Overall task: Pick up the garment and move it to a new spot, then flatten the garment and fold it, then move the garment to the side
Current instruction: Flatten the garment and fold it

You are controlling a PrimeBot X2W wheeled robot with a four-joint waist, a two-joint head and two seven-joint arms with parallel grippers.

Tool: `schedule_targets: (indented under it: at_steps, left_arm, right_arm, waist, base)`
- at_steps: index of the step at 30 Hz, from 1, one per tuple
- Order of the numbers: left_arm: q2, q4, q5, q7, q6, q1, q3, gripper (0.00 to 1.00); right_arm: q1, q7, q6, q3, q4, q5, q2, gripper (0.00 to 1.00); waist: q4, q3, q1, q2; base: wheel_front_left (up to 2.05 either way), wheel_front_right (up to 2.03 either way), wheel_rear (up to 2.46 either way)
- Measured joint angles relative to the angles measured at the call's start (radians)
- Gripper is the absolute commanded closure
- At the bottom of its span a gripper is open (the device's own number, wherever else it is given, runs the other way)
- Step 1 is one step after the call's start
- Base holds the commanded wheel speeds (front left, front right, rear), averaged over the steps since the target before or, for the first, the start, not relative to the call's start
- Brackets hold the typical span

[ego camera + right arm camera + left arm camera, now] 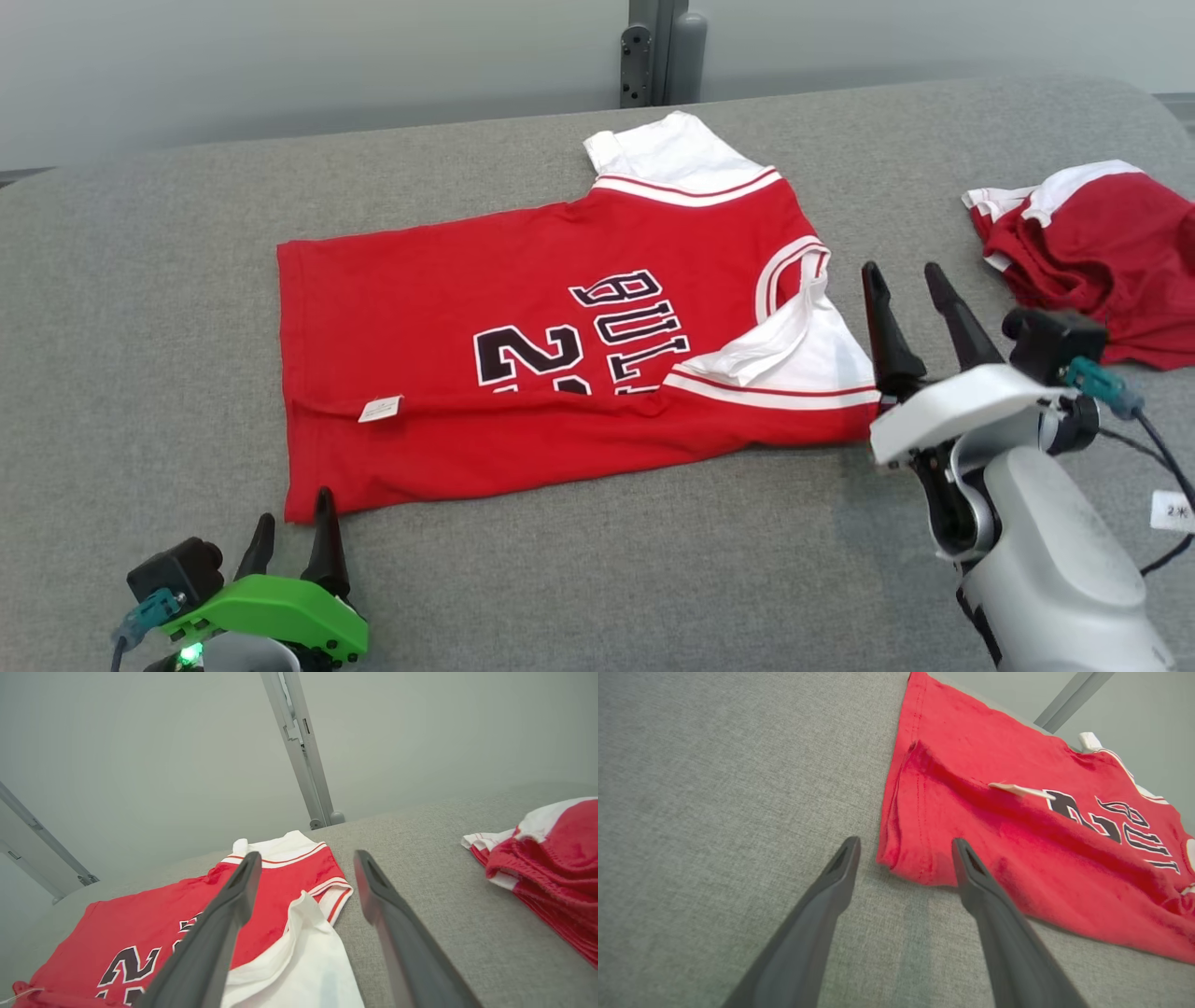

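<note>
The garment (523, 355), a red jersey with white sleeves and black lettering, lies spread on the grey surface, its near edge folded up over the front so a white tag shows. My left gripper (291, 525) is open at its near left corner (901, 854), which sits between the fingertips below them. My right gripper (906, 280) is open just right of the folded white sleeve (303, 956), holding nothing.
A second red and white garment (1102, 261) lies bunched at the far right (551, 868). The grey padded surface (140, 327) ends at a pale wall with a metal post (663, 51) behind it.
</note>
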Motion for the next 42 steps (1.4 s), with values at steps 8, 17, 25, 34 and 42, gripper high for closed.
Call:
schedule_targets:
  at_steps: [8,17,25,34,42]
  left_arm:
    - [0.008,-0.009,-0.027,0.071,0.065,0.006,0.021,0.0]
    - [0.014,-0.023,-0.029,0.117,0.108,0.006,0.021,1.0]
    - [0.013,-0.095,-0.027,0.068,0.103,0.005,0.019,1.0]
    - [0.01,-0.141,-0.027,0.066,0.098,0.005,0.0,1.0]
    - [0.009,-0.141,-0.03,0.059,0.099,0.006,-0.001,1.0]
  right_arm:
    - [0.176,0.0,0.0,-0.039,-0.171,-0.058,0.028,0.0]
    - [0.265,0.06,0.0,-0.039,-0.211,-0.071,0.047,0.0]
    - [0.269,0.135,0.0,-0.095,-0.093,-0.119,0.067,0.0]
    - [0.188,0.144,0.0,-0.093,0.035,-0.083,0.081,0.0]
    - [0.103,0.146,0.0,-0.065,0.163,-0.028,0.084,0.17]
  waist:
    - [-0.051,-0.004,0.0,0.0]
    - [-0.088,0.012,0.0,0.0]
    - [-0.056,0.018,0.0,0.0]
    - [-0.003,0.031,0.0,0.0]
    - [0.014,0.044,0.0,0.0]
  base:
    - [0.0,0.0,0.0]
    - [0.0,0.0,0.0]
    - [0.0,0.0,0.0]
    - [0.0,0.0,0.0]
    - [0.0,0.0,0.0]
